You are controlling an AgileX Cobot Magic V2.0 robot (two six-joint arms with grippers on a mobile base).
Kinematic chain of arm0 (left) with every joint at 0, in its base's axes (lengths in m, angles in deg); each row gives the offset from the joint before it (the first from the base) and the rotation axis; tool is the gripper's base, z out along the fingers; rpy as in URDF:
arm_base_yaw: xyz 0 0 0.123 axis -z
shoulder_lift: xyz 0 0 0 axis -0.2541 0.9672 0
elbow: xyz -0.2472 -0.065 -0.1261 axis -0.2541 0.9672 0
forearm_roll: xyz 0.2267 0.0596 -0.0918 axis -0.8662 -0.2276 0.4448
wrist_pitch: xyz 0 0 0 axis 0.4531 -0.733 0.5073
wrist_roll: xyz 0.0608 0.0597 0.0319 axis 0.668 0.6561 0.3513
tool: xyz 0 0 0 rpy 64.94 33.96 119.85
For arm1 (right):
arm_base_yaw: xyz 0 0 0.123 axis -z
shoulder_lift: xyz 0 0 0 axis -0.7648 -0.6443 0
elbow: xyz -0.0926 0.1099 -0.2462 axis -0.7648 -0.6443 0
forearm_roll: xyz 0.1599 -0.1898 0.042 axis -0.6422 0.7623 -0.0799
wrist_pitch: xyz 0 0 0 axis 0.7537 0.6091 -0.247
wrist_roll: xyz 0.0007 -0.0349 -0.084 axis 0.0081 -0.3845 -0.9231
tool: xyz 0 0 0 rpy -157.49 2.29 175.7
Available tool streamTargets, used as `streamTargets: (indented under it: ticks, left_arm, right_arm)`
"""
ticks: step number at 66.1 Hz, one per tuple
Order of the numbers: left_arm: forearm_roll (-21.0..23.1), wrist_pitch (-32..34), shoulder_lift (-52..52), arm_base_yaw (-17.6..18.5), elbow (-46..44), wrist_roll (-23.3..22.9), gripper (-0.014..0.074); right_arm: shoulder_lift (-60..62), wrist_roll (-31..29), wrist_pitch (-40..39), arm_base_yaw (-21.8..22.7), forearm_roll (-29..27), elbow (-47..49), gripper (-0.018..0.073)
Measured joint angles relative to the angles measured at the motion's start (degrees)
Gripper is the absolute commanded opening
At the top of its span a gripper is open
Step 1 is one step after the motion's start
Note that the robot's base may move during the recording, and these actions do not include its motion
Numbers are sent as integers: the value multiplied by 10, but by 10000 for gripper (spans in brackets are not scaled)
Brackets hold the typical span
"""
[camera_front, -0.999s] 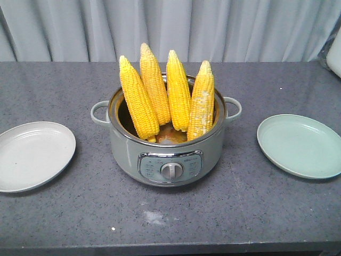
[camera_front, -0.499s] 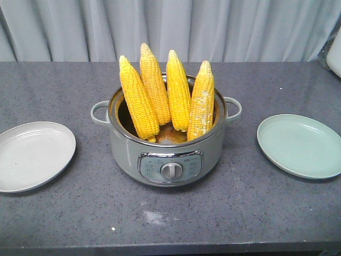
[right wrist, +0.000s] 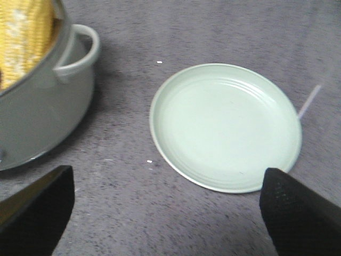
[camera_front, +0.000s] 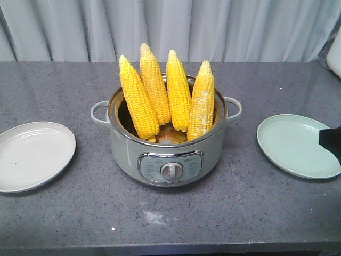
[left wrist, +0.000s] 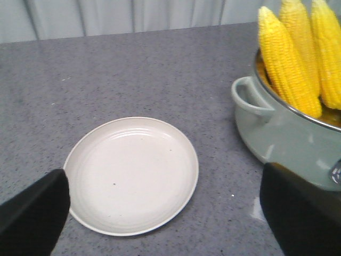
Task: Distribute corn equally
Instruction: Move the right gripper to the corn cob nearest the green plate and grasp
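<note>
The corn stands in the centre of the front view: four yellow cobs upright in a grey-green pot, their paler tips leaning slightly toward the upper part of the frame and well above the rim. The cob furthest right has a whitish patch down its side. The pot sits on a speckled grey counter with a dial on its front face (the markings around the dial are too small to read).

A white plate lies at the left edge of the front view and a green plate at the right edge. Each is well apart from the pot, and neither holds anything.

In the left wrist view the left gripper is spread wide, its dark fingers at the lower corners of the frame, with the white plate between them and three cobs at the upper right. In the right wrist view the right gripper is likewise spread wide and holds nothing. The green plate fills the centre right, and the pot with one cob sits at the upper left. In the front view only a dark piece shows at the right edge, over the green plate's rim. A pale curtain hangs behind.
</note>
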Motion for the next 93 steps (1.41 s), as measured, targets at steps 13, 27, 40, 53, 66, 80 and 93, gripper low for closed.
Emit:
streamTargets:
  ticks: [13, 27, 40, 53, 66, 80, 93]
  left_arm:
    - [3, -35, 41, 84, -13, 31, 676]
    - [14, -51, 81, 106, -82, 39, 641]
    - [51, -57, 108, 107, -95, 71, 601]
    - [58, -58, 121, 107, -95, 82, 575]
    - [59, -58, 120, 107, -95, 82, 575]
    - [59, -58, 120, 107, -95, 83, 575]
    - [59, -58, 120, 107, -95, 83, 575]
  right_arm:
    - [-89, -85, 14, 0, -74, 66, 634]
    - [-168, -146, 18, 0, -127, 129, 629]
    - [-242, -169, 18, -14, -141, 200, 622]
    - [-328, -143, 14, -89, -101, 273, 611]
    - [-416, -120, 13, -140, -87, 347, 587]
    - [-497, -99, 14, -153, -89, 416, 579]
    - [-555, -96, 16, -153, -91, 465, 576]
